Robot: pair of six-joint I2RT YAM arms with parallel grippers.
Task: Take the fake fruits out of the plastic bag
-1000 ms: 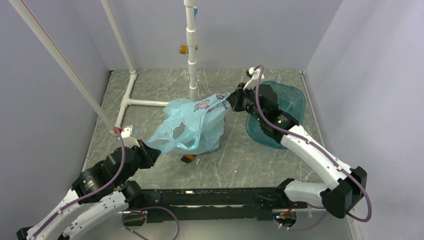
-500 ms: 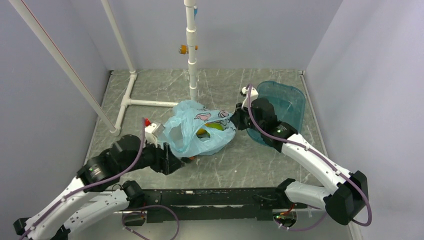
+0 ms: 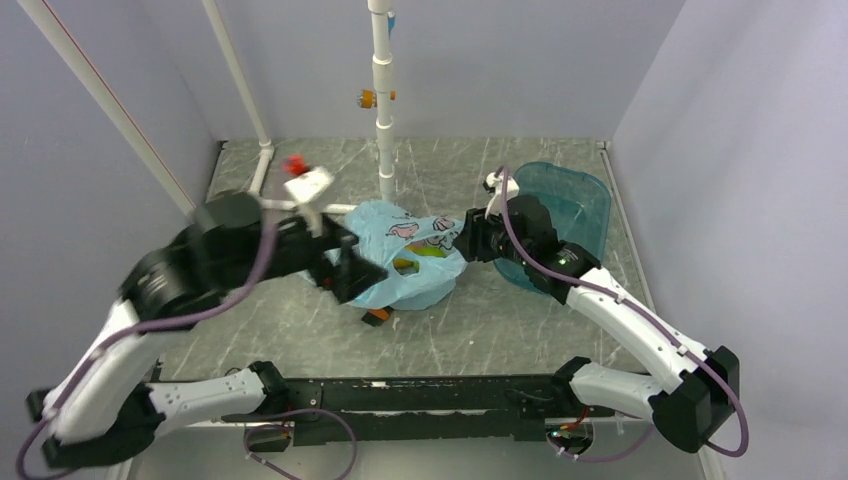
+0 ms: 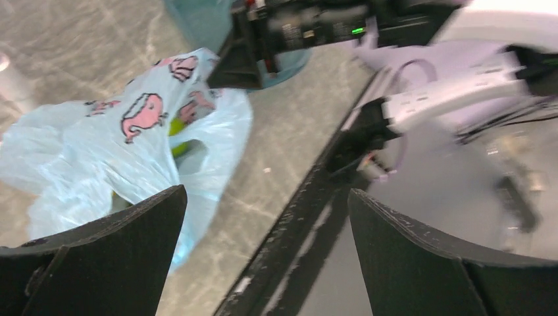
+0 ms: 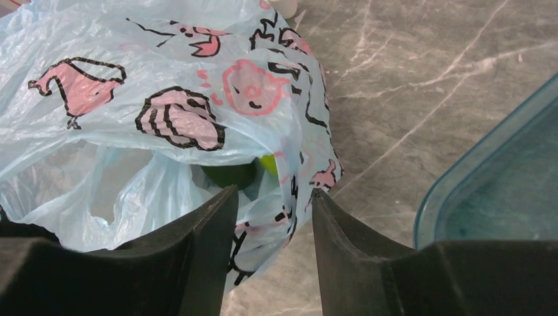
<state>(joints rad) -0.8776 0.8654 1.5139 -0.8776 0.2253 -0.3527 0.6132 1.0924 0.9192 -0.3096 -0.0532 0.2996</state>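
Right wrist view: a dark green fruit (image 5: pixel 227 175) and a bright green one (image 5: pixel 268 163) sit inside the plastic bag (image 5: pixel 131 79), seen through its mouth. The bag lies slumped on the middle of the bench (image 3: pixel 480 320), near the teal tub (image 3: pixel 580 200). The right fingers (image 5: pixel 204 257) stand a little apart at the bag's edge with film in the gap; whether they grip it I cannot tell. The left fingers (image 4: pixel 99 263) are spread wide over the bag's left side, holding nothing.

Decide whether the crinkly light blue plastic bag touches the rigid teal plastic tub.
Apart. The right wrist view shows bare marbled tabletop between the bag and the tub.
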